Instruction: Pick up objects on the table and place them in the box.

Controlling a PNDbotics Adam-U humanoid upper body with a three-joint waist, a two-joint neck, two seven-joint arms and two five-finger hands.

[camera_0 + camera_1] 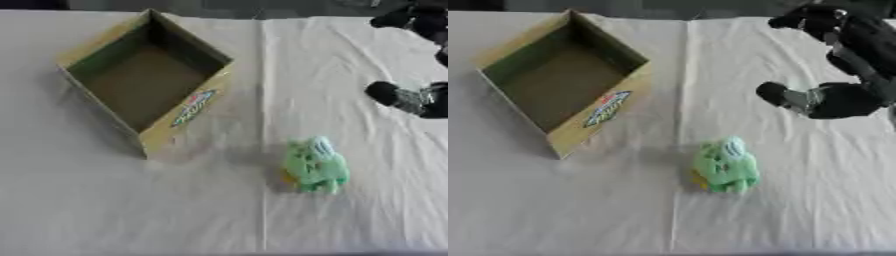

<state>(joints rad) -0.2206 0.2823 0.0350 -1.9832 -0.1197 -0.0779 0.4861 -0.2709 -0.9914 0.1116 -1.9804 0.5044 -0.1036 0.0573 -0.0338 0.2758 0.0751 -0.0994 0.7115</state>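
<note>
An open cardboard box (562, 75) sits at the upper left of the white tablecloth (553, 210). A green toy (726, 166) lies well apart from it — lower, right. The right hand (833, 55) hovers beyond the toy, to its right, fingers open.

Matt cardboard box (188, 107), creased white cloth (367, 210), soft-looking green toy (726, 166).

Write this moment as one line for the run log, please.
right hand: above table, holds nothing | green toy: on table, untouched | box: empty | left hand: unseen
</note>
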